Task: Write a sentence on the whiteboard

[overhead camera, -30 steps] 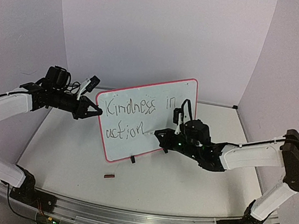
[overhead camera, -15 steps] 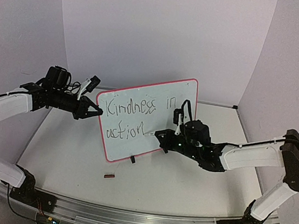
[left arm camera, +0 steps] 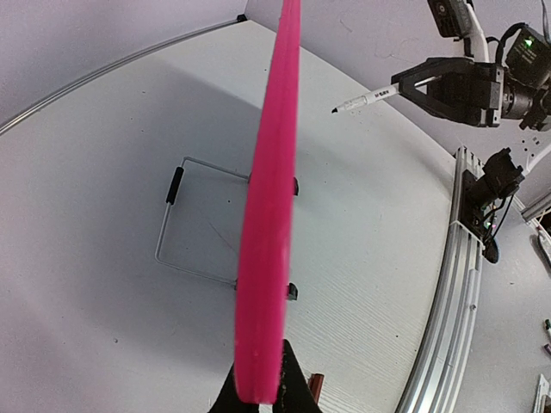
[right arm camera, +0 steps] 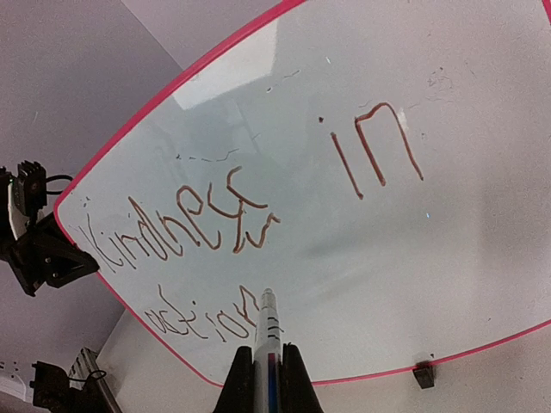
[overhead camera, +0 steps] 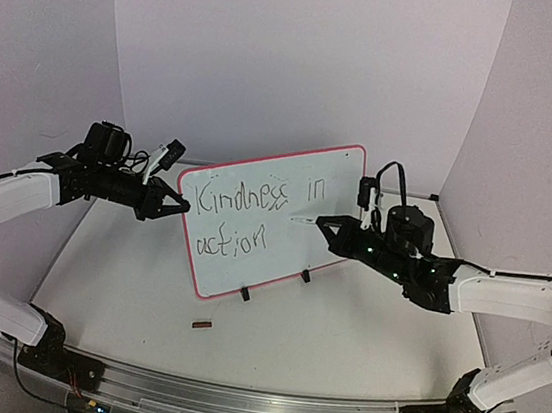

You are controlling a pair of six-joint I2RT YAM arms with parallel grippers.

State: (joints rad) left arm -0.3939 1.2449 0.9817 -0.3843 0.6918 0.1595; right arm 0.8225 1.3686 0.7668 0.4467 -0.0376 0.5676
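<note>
A small brown object [overhead camera: 202,324] lies near the front of the counter [overhead camera: 321,333]. Behind it the whiteboard [overhead camera: 238,267] stands tilted on its clip feet, bearing the sentence [overhead camera: 244,218] "Kindness in action". The left end effector [overhead camera: 183,207] pinches the board's left edge. The right end effector [overhead camera: 326,223] pinches a marker [overhead camera: 303,219], whose tip is just off the surface.

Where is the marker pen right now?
Top view: the marker pen is clamped in the right fingers, its tip a little off the whiteboard, right of the word "action".
</note>
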